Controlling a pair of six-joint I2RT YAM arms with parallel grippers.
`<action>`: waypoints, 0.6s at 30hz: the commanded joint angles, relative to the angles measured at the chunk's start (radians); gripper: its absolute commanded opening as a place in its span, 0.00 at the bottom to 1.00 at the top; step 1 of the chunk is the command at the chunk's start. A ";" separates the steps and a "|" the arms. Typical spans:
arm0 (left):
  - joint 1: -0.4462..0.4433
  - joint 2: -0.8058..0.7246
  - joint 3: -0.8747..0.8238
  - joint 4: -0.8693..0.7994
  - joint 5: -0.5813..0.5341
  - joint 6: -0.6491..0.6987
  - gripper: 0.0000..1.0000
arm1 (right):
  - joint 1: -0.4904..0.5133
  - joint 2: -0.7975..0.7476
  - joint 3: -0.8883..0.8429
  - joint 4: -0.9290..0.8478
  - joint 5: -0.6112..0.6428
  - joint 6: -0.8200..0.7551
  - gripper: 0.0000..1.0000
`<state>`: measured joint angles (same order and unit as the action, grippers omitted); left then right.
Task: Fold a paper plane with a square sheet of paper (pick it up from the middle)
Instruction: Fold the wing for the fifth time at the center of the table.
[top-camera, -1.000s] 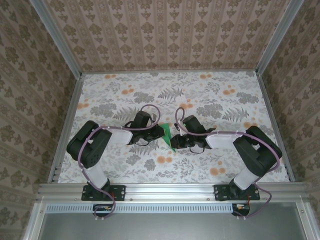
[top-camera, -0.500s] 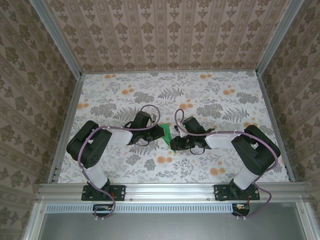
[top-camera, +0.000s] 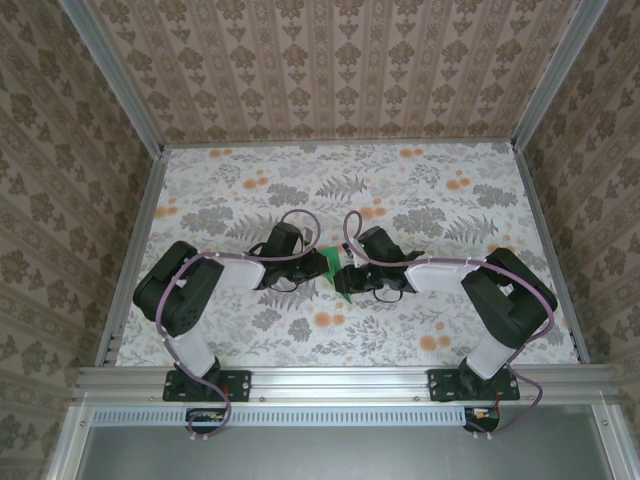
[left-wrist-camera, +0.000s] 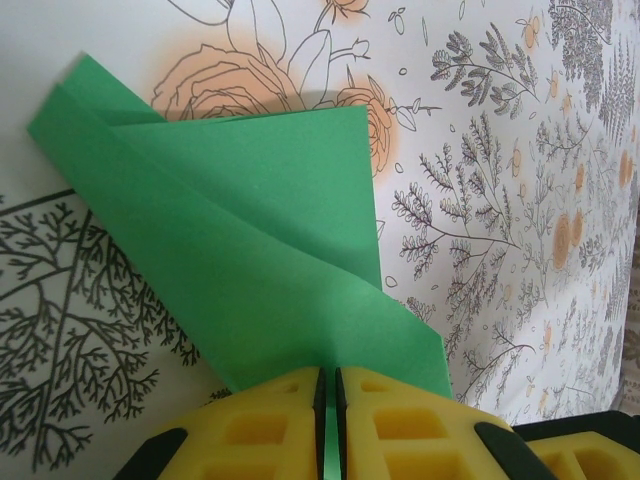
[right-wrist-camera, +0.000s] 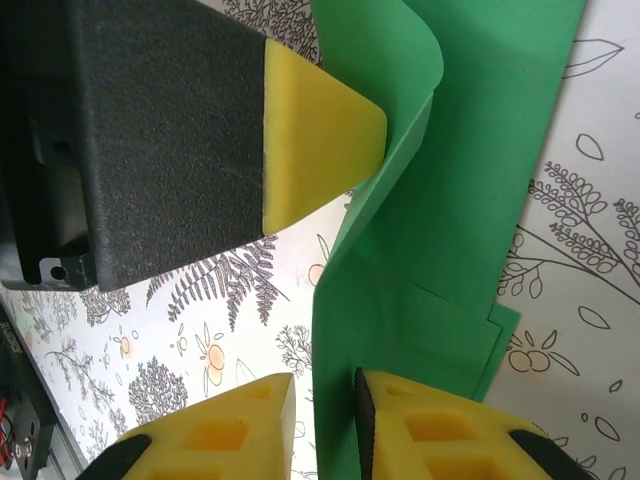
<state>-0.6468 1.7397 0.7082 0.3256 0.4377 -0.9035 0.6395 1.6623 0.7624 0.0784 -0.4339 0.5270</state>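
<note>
The square sheet of paper (top-camera: 334, 270), bright green and folded into overlapping layers with long creases, is held off the table between both grippers. My left gripper (top-camera: 316, 268) is shut on one edge of it, and the green paper (left-wrist-camera: 270, 230) fans out from the jaws (left-wrist-camera: 328, 372). My right gripper (top-camera: 347, 280) faces it from the right. Its jaws (right-wrist-camera: 323, 378) stand slightly apart around another edge of the paper (right-wrist-camera: 470, 180), which lies against one finger with a slit of daylight at the other. The left gripper's yellow fingertip (right-wrist-camera: 310, 140) presses the curled sheet.
The table (top-camera: 250, 190) carries a floral print of grey ferns and orange blooms. Patterned walls and aluminium rails (top-camera: 140, 240) close it in on three sides. Both arms are folded inward, wrists meeting near the table's middle.
My right gripper has shifted slightly left, closer to the left gripper, and its jaws have loosened on the paper. The left gripper has kept its hold and place.
</note>
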 joint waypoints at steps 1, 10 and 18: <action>0.005 -0.003 -0.011 -0.019 -0.007 0.007 0.15 | 0.009 0.025 0.004 0.009 -0.009 0.016 0.18; 0.006 -0.017 -0.011 -0.023 -0.009 0.006 0.15 | 0.009 0.062 -0.077 0.076 -0.042 0.064 0.13; 0.007 -0.039 -0.001 -0.031 0.003 0.015 0.16 | 0.006 0.068 -0.085 0.078 -0.035 0.083 0.14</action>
<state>-0.6464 1.7390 0.7082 0.3244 0.4385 -0.9035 0.6403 1.7084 0.6933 0.1768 -0.4610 0.5884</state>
